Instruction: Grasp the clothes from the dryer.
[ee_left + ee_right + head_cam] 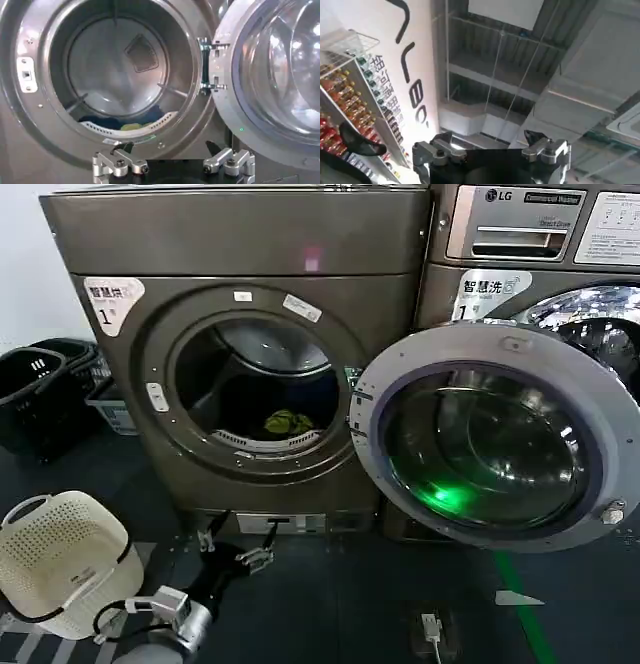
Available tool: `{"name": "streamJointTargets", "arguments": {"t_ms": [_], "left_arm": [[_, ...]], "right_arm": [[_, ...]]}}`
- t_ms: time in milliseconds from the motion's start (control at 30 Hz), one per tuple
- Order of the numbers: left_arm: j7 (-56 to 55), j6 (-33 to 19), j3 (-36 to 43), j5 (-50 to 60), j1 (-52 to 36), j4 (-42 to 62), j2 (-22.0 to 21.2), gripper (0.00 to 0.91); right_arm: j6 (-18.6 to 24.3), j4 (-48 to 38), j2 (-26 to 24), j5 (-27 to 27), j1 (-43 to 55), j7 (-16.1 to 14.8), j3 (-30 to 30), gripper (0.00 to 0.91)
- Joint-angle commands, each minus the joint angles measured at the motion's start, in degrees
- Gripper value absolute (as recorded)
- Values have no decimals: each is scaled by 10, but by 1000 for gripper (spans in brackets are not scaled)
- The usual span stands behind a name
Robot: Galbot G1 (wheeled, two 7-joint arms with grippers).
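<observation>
The clothes (288,422) lie as a small yellow-green bundle with darker green folds among dark blue fabric on the floor of the drum, just behind the perforated lip at the front of the opening, ahead of and above the left gripper (238,544), which hangs low before the dryer (240,244) with its fingers spread wide and nothing between them. In the left wrist view the same left gripper (170,150) faces the porthole squarely, and a sliver of the bundle (131,126) peeks over the lip beyond its fingertips, next to the dark blue fabric. The yellow-green piece looks light, soft and limp; it should crumple under the pads rather than resist, and it may drape or snag on the lip when lifted, so the raised middle fold seems the best place to pinch, taken from above with a deep bite. The right gripper (490,145) points up toward ceiling beams, well away from the drum, its fingers apart and empty. By count: at least two fabric pieces, two machines side by side, one round door (500,439) swung open to the right of the working gripper, one cream laundry basket (55,559) to its left, and dark baskets (40,389) farther off on that side.
</observation>
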Motion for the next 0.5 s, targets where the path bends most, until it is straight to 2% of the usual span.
{"name": "streamJointTargets", "arguments": {"t_ms": [33, 500], "left_arm": [[-3, -2, -1, -1, -1, 0, 0, 907], [-7, -3, -4, -2, -4, 4, -1, 907]], "right_arm": [[2, 0, 0, 3, 0, 0, 1, 907], [2, 5, -1, 2, 4, -5, -5, 907]]}}
